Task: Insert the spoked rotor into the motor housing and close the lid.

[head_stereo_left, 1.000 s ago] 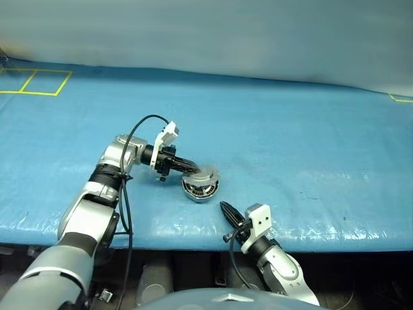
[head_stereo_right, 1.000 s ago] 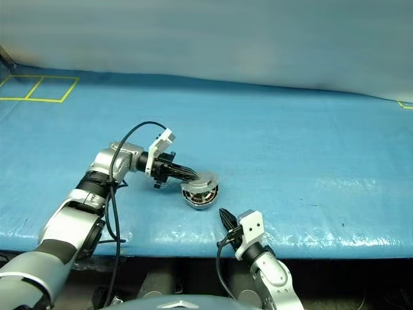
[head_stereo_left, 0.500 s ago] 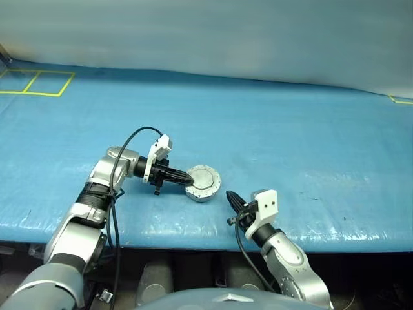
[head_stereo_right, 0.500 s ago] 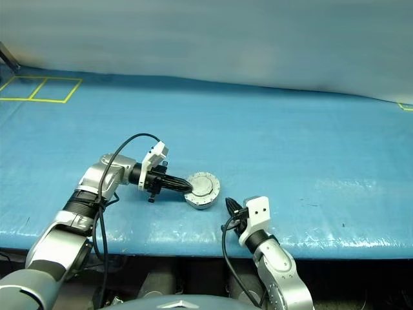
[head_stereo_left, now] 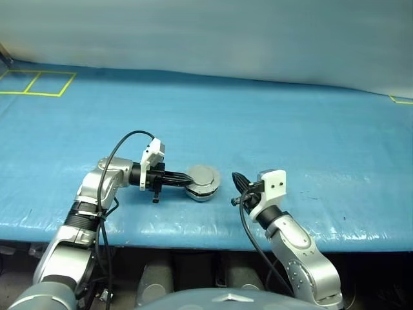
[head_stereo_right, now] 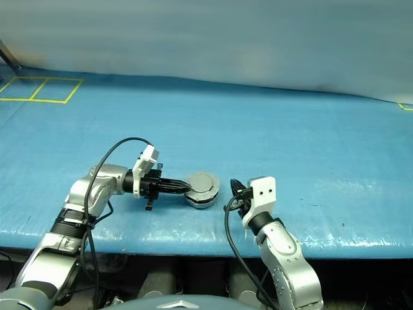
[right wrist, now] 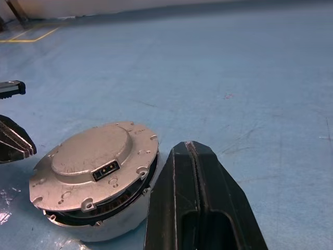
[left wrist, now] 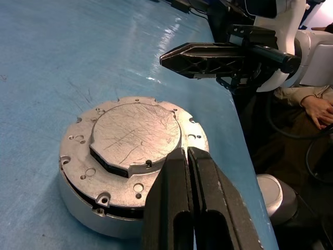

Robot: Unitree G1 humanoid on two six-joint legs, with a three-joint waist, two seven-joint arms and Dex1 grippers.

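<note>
The motor housing (head_stereo_left: 202, 194) sits on the blue table near its front edge, with the grey lid (head_stereo_left: 202, 175) resting slightly tilted on top of it. The spoked rotor is hidden. My left gripper (head_stereo_left: 187, 183) is shut and lies almost level, its tips at the lid's left rim; in the left wrist view the fingertips (left wrist: 177, 156) rest over the edge of the lid (left wrist: 132, 138). My right gripper (head_stereo_left: 235, 178) is shut and hovers just right of the housing, apart from it. The right wrist view shows a dark gap between the lid (right wrist: 91, 153) and the housing wall (right wrist: 112, 226).
A blue sheet (head_stereo_left: 290, 129) covers the table, and its front edge (head_stereo_left: 193, 229) runs close below the housing. Yellow tape squares (head_stereo_left: 39, 82) mark the far left corner. A person's hand (left wrist: 317, 107) rests beyond the table's edge in the left wrist view.
The lid, half raised a second ago, now rests slightly tilted on the housing. My left gripper has drawn back to the left. My right gripper has risen and come forward beside the housing.
</note>
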